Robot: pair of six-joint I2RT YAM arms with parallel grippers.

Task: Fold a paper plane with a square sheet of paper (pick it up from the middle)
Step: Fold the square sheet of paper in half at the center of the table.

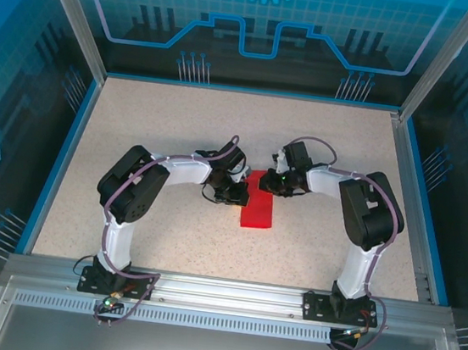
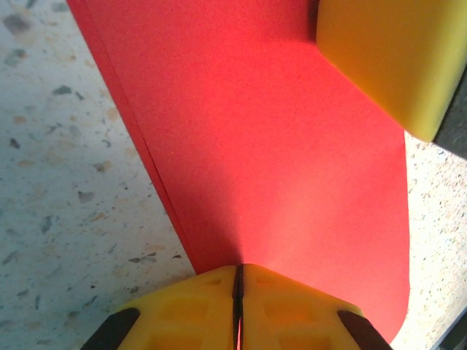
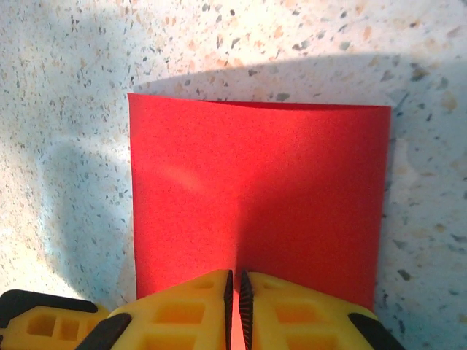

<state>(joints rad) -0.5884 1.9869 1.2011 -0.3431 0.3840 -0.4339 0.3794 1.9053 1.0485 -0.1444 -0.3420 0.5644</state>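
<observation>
Beneath and around both grippers spreads the speckled table (image 1: 137, 129), bare but for the paper and bounded by a blue rim (image 1: 65, 146), with clear blue-patterned walls (image 1: 261, 25) beyond it and a metal rail (image 1: 228, 290) where the arm bases are bolted. Nothing lies between either tool and the paper.

From its base the left arm (image 1: 135, 184) rises, bends at the elbow and sends its white forearm inward; the right arm (image 1: 371, 209) mirrors it, so the two wrists sit low over the table and nearly meet, well ahead of the rail.

Between them lies the square sheet of paper (image 1: 257, 212), bright red, seen from above as a narrow strip reaching from the grippers back toward the bases. From the left wrist it rises away from the fingers in a gentle curve, one long edge showing as two close lines.

Pinching one edge of the sheet is the left gripper (image 2: 238, 273), its yellow fingers pressed together on the red. Opposite, the right gripper (image 3: 235, 281) is slightly open over the sheet's near edge, with just a sliver between its toothed pads, the rest of the sheet lying flat ahead of it. One yellow finger (image 2: 394, 58) of the right gripper sits at the far right of the left wrist view, against the paper
</observation>
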